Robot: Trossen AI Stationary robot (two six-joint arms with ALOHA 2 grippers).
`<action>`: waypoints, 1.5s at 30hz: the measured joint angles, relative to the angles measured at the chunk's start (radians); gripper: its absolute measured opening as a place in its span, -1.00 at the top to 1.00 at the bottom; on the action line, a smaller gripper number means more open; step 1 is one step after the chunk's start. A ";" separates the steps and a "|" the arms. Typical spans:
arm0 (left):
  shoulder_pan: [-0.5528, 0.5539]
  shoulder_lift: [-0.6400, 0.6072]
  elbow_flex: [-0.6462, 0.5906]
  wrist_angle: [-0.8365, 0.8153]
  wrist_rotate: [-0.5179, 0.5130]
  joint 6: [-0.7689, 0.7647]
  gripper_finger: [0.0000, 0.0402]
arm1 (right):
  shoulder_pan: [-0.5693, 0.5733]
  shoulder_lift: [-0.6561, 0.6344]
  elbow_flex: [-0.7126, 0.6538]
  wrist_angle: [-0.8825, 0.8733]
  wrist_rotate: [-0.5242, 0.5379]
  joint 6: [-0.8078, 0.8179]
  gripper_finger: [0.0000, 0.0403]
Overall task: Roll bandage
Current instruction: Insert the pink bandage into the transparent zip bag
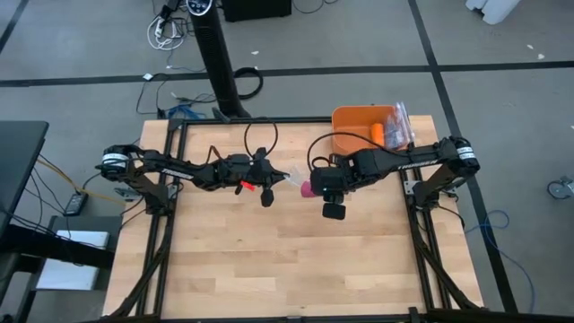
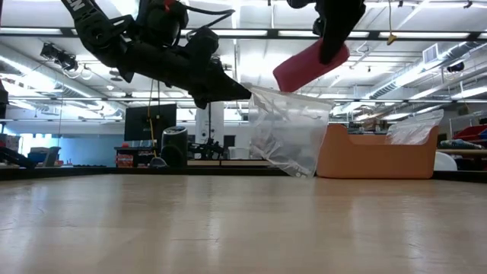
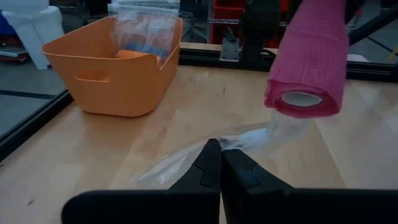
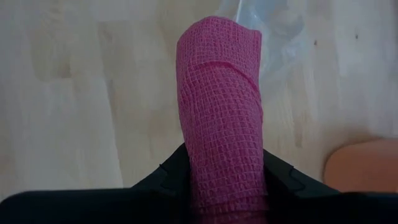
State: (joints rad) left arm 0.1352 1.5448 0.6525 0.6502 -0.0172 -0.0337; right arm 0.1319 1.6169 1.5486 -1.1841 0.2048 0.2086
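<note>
- The wooden surface (image 1: 269,269) spans the frame, with both dark arms reaching in from opposite sides to meet near its middle, well above the boards.
- The left arm stretches across from its side; the left gripper (image 3: 219,163) has its jaws pressed together, pinching the edge of a clear plastic bag (image 2: 288,133) that hangs below it.
- The right arm comes in from the far right corner; the right gripper (image 4: 225,180) has its jaws clamped on one end of the bandage (image 4: 221,93), a rolled magenta-pink cylinder held in the air just above the bag's mouth, tilted, its hollow end facing the left arm.
- An orange bin (image 1: 354,130) sits at the far right corner of the surface. In it are a small orange roll (image 1: 378,134) and another crinkly clear bag (image 1: 399,126).
</note>
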 joint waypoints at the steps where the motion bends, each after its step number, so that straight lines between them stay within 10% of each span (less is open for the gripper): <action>1: 0.000 0.000 0.000 -0.001 0.002 -0.001 1.00 | 0.000 0.000 0.000 0.006 -0.005 -0.025 0.42; 23: 0.000 0.000 0.001 -0.049 0.020 0.003 1.00 | -0.059 0.000 0.000 -0.003 -0.053 -0.182 0.42; 45: -0.014 0.000 0.001 -0.077 0.022 0.007 1.00 | -0.215 0.000 0.000 -0.003 -0.078 0.063 0.42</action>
State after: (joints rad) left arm 0.1216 1.5448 0.6533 0.5732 0.0044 -0.0266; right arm -0.0826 1.6173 1.5482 -1.1870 0.1265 0.2720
